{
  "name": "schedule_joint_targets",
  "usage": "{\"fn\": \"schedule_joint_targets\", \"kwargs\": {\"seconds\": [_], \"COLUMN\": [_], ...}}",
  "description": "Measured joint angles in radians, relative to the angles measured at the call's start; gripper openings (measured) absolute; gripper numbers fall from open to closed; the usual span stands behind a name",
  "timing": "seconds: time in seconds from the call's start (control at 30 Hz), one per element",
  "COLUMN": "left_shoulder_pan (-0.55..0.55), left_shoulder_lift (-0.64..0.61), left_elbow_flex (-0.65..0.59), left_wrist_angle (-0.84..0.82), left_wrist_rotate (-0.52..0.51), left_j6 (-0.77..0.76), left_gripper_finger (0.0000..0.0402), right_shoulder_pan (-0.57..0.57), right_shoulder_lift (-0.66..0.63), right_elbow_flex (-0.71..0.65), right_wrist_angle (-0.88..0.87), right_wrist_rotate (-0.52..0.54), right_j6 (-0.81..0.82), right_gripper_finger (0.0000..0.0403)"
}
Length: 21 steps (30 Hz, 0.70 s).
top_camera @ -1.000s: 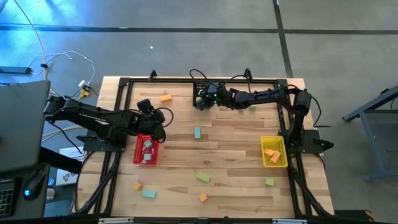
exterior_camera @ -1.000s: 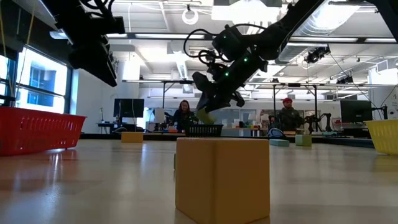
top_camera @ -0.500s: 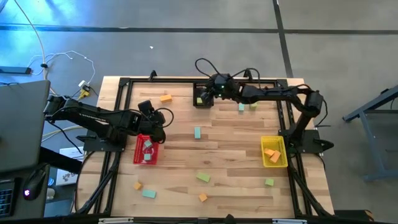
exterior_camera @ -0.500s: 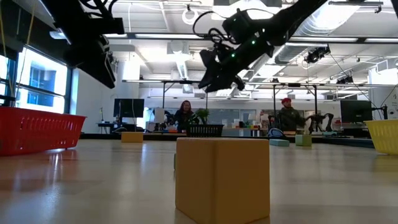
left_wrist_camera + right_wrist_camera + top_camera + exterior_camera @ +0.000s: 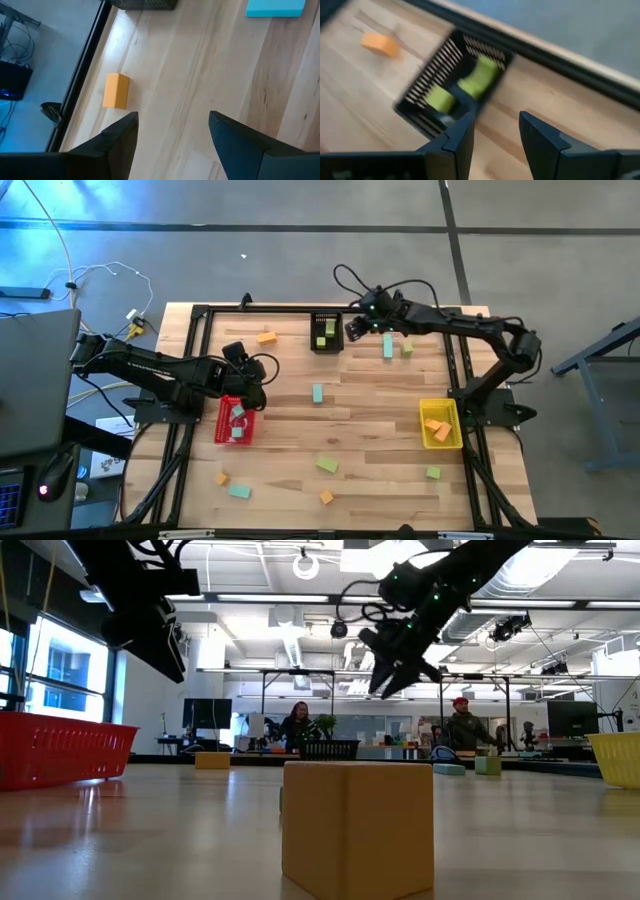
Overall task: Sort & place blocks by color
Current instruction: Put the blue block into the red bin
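With two green blocks in the black bin at 12 o'clock, the spread, empty right gripper hovers beside it; the left gripper, also spread, waits over the red bin, and about ten blocks lie loose.

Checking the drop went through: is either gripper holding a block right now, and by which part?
Nothing is held. The right gripper shows empty, parted fingers beside the black bin; the left gripper is open and empty above the red bin.
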Motion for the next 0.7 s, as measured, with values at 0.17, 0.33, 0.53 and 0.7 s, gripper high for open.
{"fn": "schedule_joint_targets", "kwargs": {"seconds": [0.17,0.33,0.53,0.7], "left_shoulder_pan": [0.0,-0.001,-0.001,-0.001], "left_shoulder_lift": [0.0,0.0,0.0,0.0], "left_elbow_flex": [0.0,0.0,0.0,0.0], "left_wrist_angle": [-0.001,-0.001,0.006,0.008], "left_wrist_rotate": [0.02,0.066,0.076,0.076], "left_j6": [0.0,0.0,0.0,0.0], "left_gripper_finger": [0.0227,0.0227,0.0227,0.0227], "right_shoulder_pan": [-0.014,0.015,0.044,0.031], "right_shoulder_lift": [0.0,0.0,0.0,0.0], "right_elbow_flex": [0.0,0.0,0.0,0.0], "right_wrist_angle": [-0.098,-0.165,-0.303,-0.378], "right_wrist_rotate": [-0.058,-0.118,-0.007,0.014], "right_j6": [0.027,0.083,0.152,0.186], "right_gripper_finger": [0.0142,0.0142,0.0142,0.0142]}}
